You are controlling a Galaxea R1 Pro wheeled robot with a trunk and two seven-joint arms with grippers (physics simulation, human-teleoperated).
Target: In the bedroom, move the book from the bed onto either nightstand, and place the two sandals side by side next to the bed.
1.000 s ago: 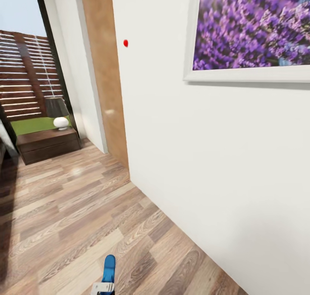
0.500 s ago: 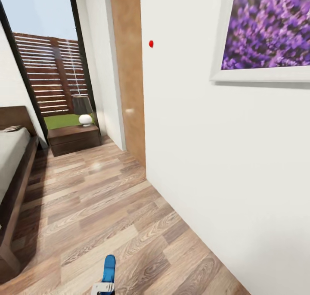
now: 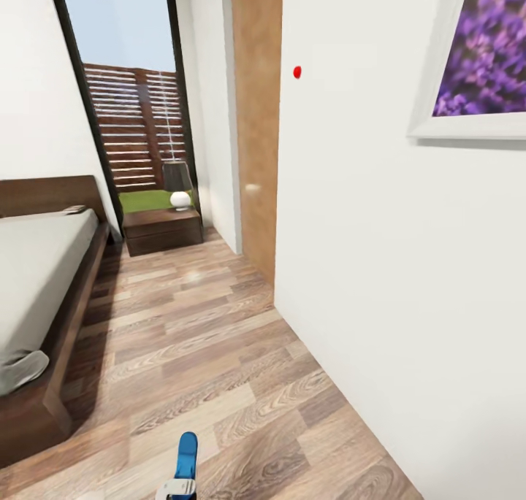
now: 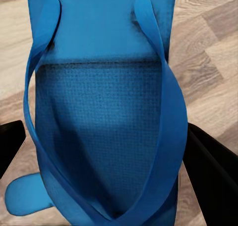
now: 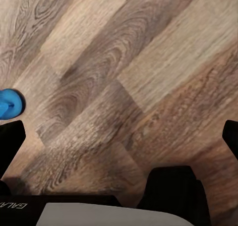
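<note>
Left tool [image 4: 106,151] clamped on a blue sandal [image 4: 104,112], carried for placement beside the bed [image 3: 44,266]; right tool [image 5: 119,151] apart, empty.

1. A table lamp [image 3: 177,185] with a dark shade and a round white base stands ahead of me, before the tall window.
2. A framed picture of purple flowers [image 3: 478,66] hangs on the white wall to my right.
3. A small red dot [image 3: 296,71] marks that wall, near the brown door panel [image 3: 256,120].
4. A grey cloth [image 3: 20,369] lies at my left.
</note>
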